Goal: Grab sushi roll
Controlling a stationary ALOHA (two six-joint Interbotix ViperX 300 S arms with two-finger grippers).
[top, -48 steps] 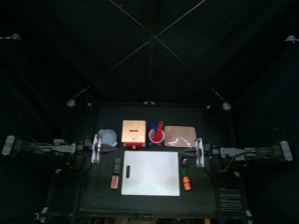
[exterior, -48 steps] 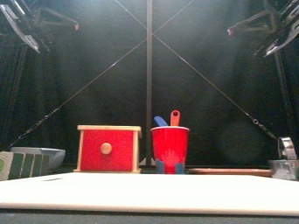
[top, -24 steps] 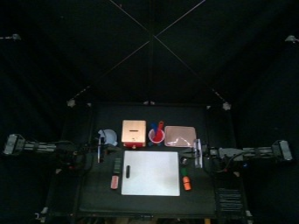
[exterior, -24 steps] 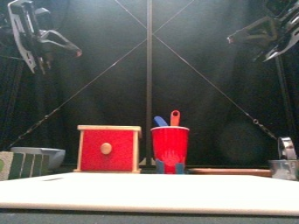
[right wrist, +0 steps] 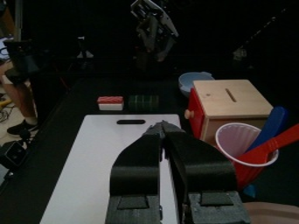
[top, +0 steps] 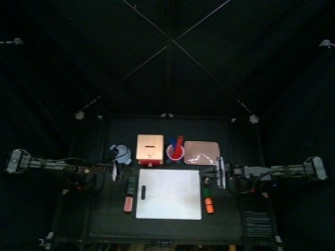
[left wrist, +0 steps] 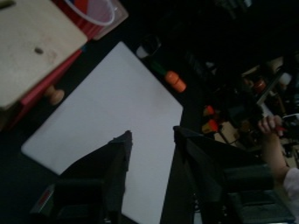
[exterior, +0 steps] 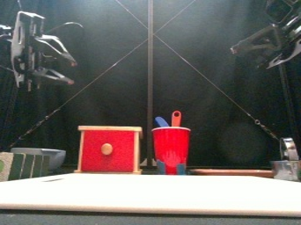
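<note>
Apparently the sushi roll (right wrist: pixel 140 102) is the small dark green piece lying on the worktop (top: pixel 98 221) just off the left end of the white board (right wrist: pixel 117 153), beside a red-and-white piece (right wrist: pixel 111 102). That is my best reading, since it is tiny and nearly the worktop's colour. The left end effector (left wrist: pixel 149 133) is the nearer one; its jaws stand apart, high over the worktop, off the board's left end. To do this well, it should travel toward the front, just off the board's left end, centre over the roll, then come straight down with the jaws straddling it and close gently, clear of the neighbouring piece. The right end effector (right wrist: pixel 163 125) hangs high on its own side, jaws together.

From above, the roll shows only faintly against the black surface. The left wrist view does not show it clearly. The front view cuts off the things at the worktop's left edge.
</note>
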